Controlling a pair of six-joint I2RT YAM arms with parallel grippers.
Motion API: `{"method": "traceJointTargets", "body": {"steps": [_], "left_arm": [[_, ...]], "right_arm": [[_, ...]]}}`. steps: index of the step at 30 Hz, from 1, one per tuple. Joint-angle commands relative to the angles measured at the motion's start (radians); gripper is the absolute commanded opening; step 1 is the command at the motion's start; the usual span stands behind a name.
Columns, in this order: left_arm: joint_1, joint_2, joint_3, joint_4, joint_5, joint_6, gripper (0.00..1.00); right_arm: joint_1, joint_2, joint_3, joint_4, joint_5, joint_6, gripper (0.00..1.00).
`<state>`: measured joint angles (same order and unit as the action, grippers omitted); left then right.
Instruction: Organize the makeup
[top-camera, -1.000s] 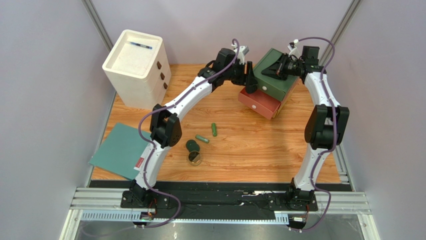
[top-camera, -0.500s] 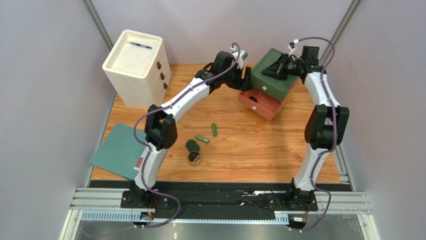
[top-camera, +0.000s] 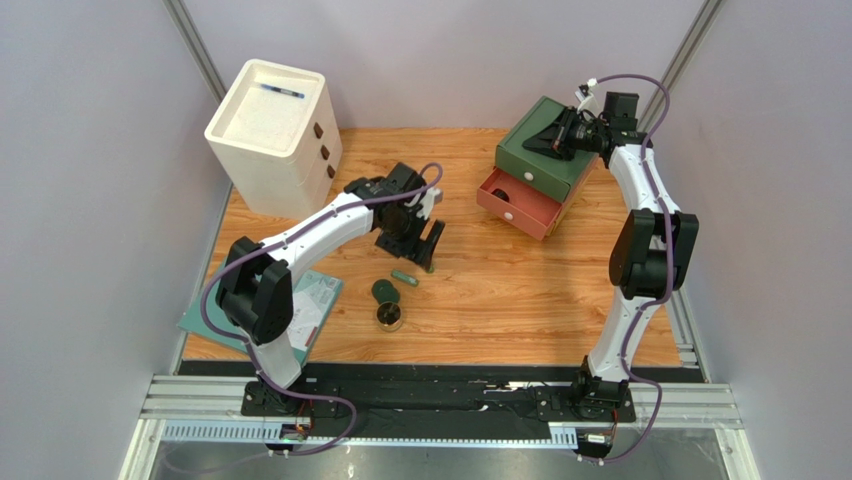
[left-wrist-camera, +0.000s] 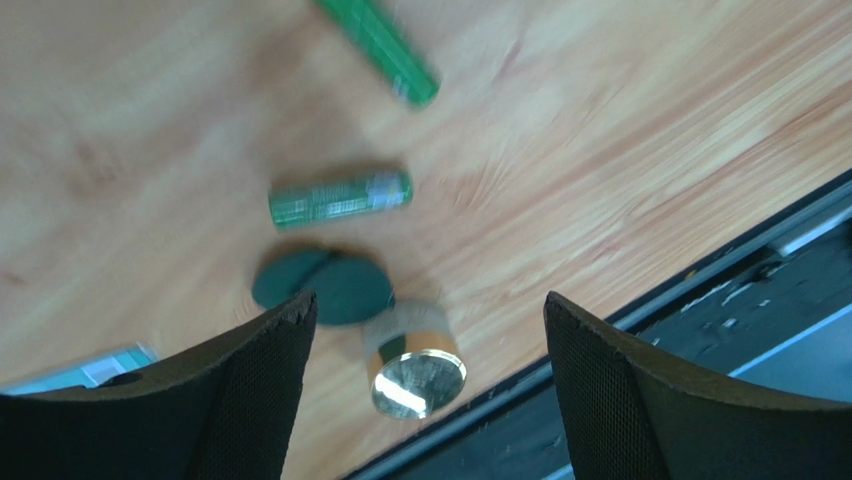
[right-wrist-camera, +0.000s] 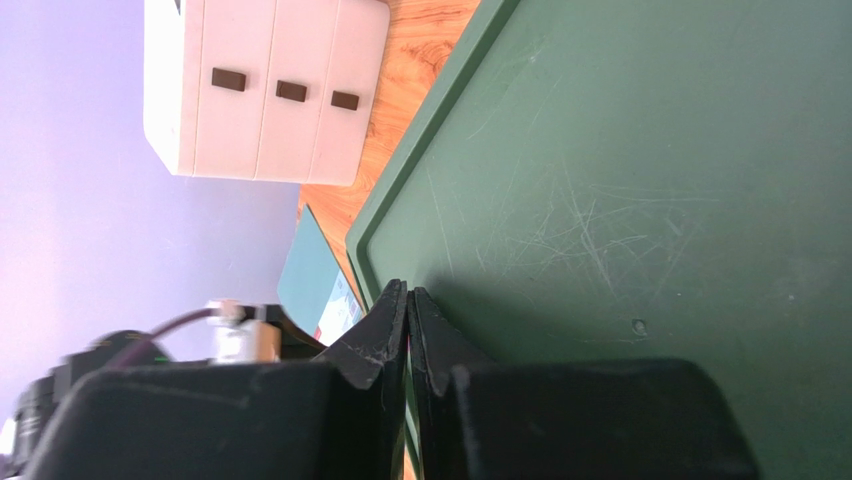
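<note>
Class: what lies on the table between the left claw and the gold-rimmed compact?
In the top view, a green tube and a dark green round jar lie between the left claw and the gold-rimmed compact.

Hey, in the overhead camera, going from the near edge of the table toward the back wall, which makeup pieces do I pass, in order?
gold-rimmed compact → dark green round jar → green tube
</note>
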<state>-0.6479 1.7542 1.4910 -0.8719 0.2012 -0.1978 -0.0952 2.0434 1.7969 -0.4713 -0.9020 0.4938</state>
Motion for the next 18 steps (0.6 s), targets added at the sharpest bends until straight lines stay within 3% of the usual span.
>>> {"method": "traceJointTargets", "body": {"steps": [1, 10, 18], "left_arm": [[-0.001, -0.081, -0.172, -0.038, -0.055, -0.095, 0.88], [0.004, -0.079, -0.262, 0.017, -0.344, -0.216, 0.89], [0.005, 0.030, -0.236, 0.071, -0.321, -0.218, 0.88]], "right_arm": [[0.009, 0.181, -0.119, -0.202, 0.195, -0.086, 0.09], [0.011, 0.181, -0.145, -0.185, 0.183, -0.078, 0.09], [0.012, 0.186, -0.134, -0.185, 0.176, -0.077, 0.09]]}}
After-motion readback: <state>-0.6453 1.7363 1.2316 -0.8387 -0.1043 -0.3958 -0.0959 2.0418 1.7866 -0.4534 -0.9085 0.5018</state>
